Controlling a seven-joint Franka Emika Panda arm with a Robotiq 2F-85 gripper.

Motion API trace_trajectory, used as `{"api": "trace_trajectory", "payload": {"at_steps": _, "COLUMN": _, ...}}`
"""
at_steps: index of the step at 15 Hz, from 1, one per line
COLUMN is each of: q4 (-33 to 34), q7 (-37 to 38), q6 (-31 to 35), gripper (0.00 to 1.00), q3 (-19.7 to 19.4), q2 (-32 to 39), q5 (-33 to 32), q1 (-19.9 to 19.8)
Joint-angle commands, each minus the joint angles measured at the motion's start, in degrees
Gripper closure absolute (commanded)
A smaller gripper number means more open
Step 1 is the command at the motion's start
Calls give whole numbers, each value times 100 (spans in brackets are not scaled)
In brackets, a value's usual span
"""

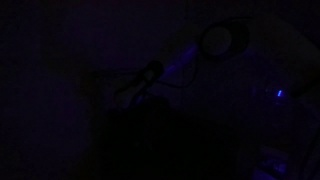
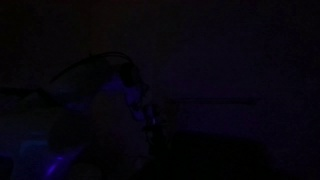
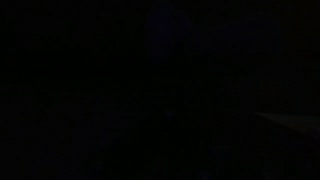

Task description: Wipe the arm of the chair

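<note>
The scene is almost fully dark. In both exterior views I make out only a faint outline of the robot arm (image 1: 150, 75) (image 2: 125, 90), lit dimly blue. I cannot make out the chair, its arm or any cloth. The gripper's fingers cannot be told apart from the dark. The wrist view is black apart from a faint pale streak (image 3: 290, 120) at the lower right.
A small blue light (image 1: 279, 95) glows at the right in an exterior view. A dim ring-shaped cable or hoop (image 1: 222, 38) shows above the arm. A bluish glow (image 2: 40, 155) lies at the lower left in an exterior view.
</note>
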Motion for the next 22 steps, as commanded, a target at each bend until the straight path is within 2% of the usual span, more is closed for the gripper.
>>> {"api": "trace_trajectory", "payload": {"at_steps": 1, "q4": 319, "q7": 327, "q6": 18, "gripper": 93, "q3": 40, "q2": 599, "q5": 13, "q1": 37}}
{"api": "trace_trajectory", "payload": {"at_steps": 5, "q4": 389, "q7": 323, "q6": -98, "gripper": 93, "q3": 97, "q2": 935, "q5": 88, "q1": 60}}
{"api": "trace_trajectory", "payload": {"at_steps": 8, "q4": 33, "q7": 333, "q6": -208, "gripper": 93, "q3": 100, "q2": 632, "q5": 79, "q1": 80}}
{"api": "trace_trajectory", "payload": {"at_steps": 11, "q4": -898, "q7": 373, "q6": -112, "gripper": 93, "q3": 155, "q2": -71, "q5": 114, "q1": 98}}
{"api": "trace_trajectory", "payload": {"at_steps": 15, "q4": -1878, "q7": 654, "q6": -418, "gripper": 93, "q3": 260, "q2": -792, "q5": 215, "q1": 172}}
{"api": "trace_trajectory", "payload": {"at_steps": 19, "q4": -3027, "q7": 1055, "q6": -629, "gripper": 93, "q3": 502, "q2": -1629, "q5": 569, "q1": 196}}
{"api": "trace_trajectory", "payload": {"at_steps": 22, "q4": -3852, "q7": 1155, "q6": -546, "gripper": 93, "q3": 727, "q2": -2197, "q5": 868, "q1": 181}}
